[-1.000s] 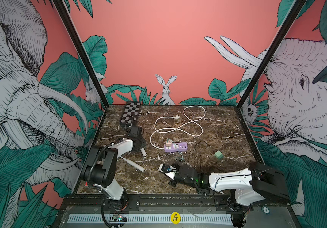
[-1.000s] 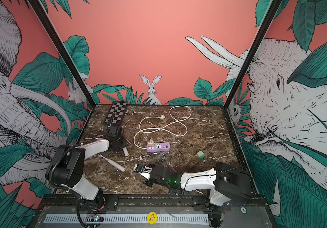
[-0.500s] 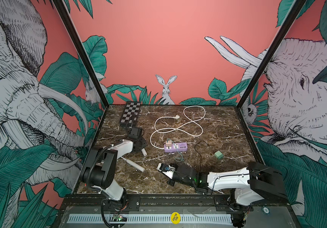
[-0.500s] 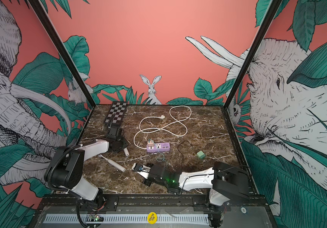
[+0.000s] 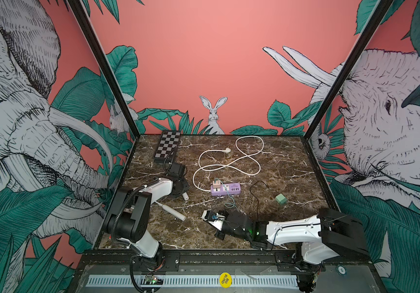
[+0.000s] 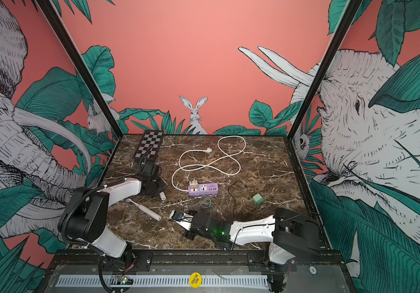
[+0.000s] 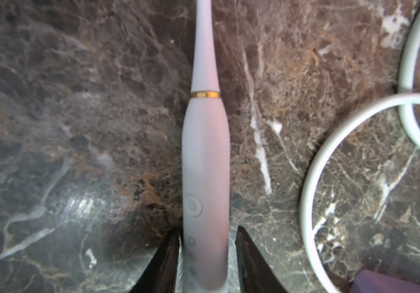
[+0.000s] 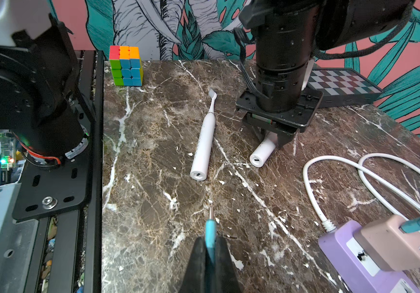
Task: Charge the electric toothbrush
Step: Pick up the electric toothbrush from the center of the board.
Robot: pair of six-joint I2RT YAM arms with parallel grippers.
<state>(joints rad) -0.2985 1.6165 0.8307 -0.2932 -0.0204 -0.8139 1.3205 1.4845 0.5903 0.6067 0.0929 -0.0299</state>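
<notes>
Two white electric toothbrushes lie at the left of the marble table. One toothbrush (image 7: pixel 206 165) lies between the fingers of my left gripper (image 7: pixel 207 233), which points down over its handle; the jaws stand open, with a narrow gap showing on one side. Its butt end (image 8: pixel 257 159) sticks out from under that gripper (image 5: pixel 182 192). The other toothbrush (image 5: pixel 170 211) (image 8: pixel 203 142) lies free nearer the front. My right gripper (image 8: pixel 210 243) (image 5: pixel 210 217) is shut on the teal charging plug (image 8: pixel 209 230), whose metal tip points toward the toothbrushes.
A purple power strip (image 5: pixel 225 189) holds a pinkish adapter (image 5: pixel 216 183) with the teal cable (image 5: pixel 230 203). Its white cord (image 5: pixel 229 162) loops toward the back. A checkered board (image 5: pixel 167 147), a green cube (image 5: pixel 281 199), a black cable (image 5: pixel 257 195) and a Rubik's cube (image 8: pixel 125 66) lie around.
The left jaws have narrowed around the toothbrush handle. My right gripper has stayed almost still with the plug.
</notes>
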